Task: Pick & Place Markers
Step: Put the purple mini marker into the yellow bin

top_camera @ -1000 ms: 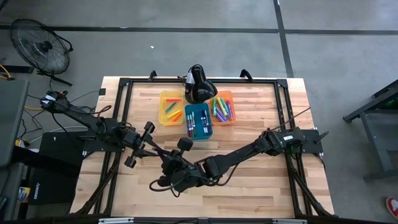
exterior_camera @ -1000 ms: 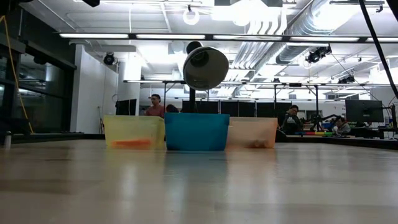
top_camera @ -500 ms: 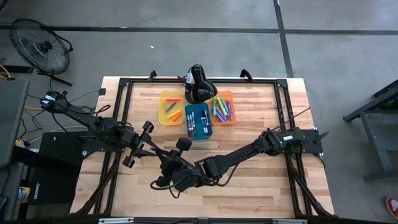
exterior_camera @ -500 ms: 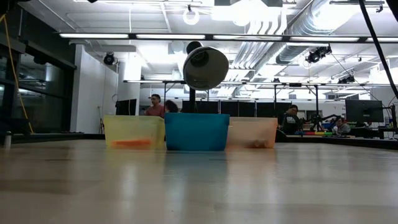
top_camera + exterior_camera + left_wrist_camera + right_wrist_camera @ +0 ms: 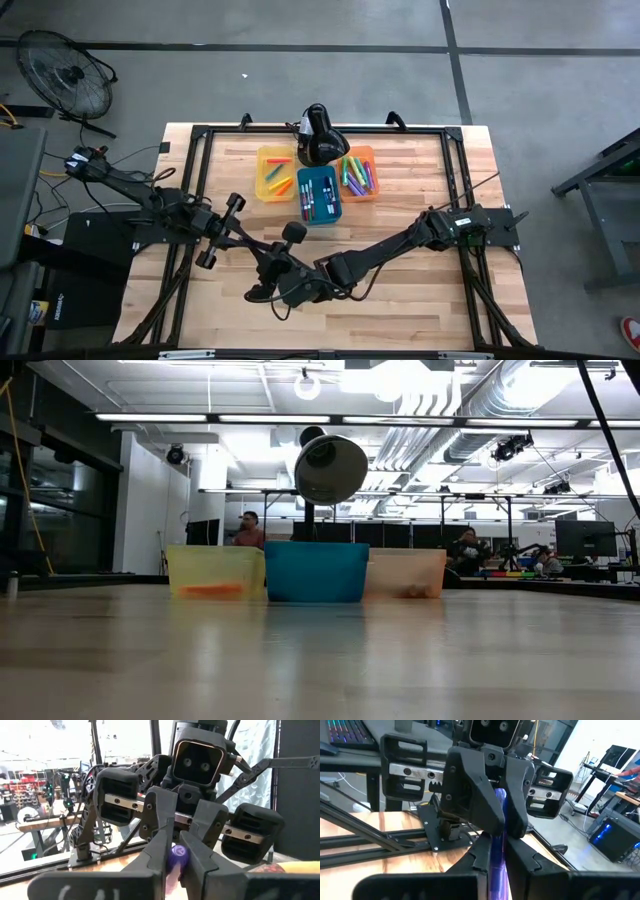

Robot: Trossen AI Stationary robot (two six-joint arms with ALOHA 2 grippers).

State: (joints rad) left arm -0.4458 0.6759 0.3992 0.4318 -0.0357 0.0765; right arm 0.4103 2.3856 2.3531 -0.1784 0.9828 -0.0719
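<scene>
Both arms met in mid-air over the near middle of the table [image 5: 400, 300], well short of the bins. The two pincers faced each other tip to tip with one purple marker [image 5: 498, 847] between them. The right gripper [image 5: 497, 860] was clenched on the marker's barrel. Opposite it, the left gripper [image 5: 174, 855] had just drawn its fingers in around the marker's other end, where half a second before they stood noticeably wider. From above the left arm had stayed where it was.

Reading: a handover in progress, both pincers grasping the same marker. Release by the right is presumably next.

Remaining markers lay beyond the pincers in the yellow bin [image 5: 262, 172], blue bin [image 5: 302, 176] and orange bin [image 5: 366, 153]. The low view showed no change.
</scene>
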